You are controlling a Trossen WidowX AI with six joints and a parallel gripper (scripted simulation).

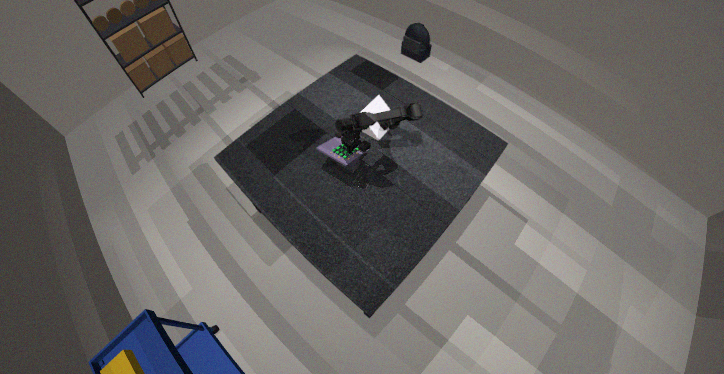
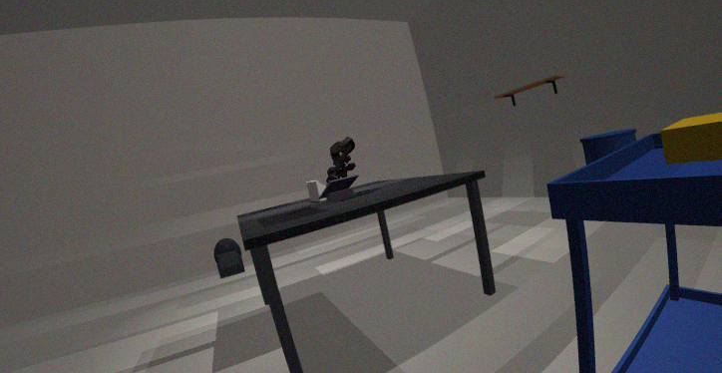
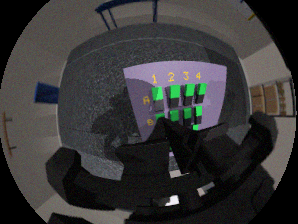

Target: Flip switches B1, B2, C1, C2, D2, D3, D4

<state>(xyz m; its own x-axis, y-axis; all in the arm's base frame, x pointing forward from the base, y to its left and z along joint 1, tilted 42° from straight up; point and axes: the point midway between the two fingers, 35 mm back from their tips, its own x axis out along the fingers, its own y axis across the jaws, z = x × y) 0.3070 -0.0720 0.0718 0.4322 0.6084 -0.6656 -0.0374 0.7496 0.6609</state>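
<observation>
with its fingertips down by the b row, the closed black two-finger hand looks mid-flip around b1 or b2 – nothing gripped. the tilted purple switch panel sits on the dark square surface. next probably a straight press, then lift. one hand, one panel, four numbered columns.

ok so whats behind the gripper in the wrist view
The purple panel: row A shows, row B partly. The gripper covers most of the panel below that, so the lower rows mostly can't be read.
</observation>
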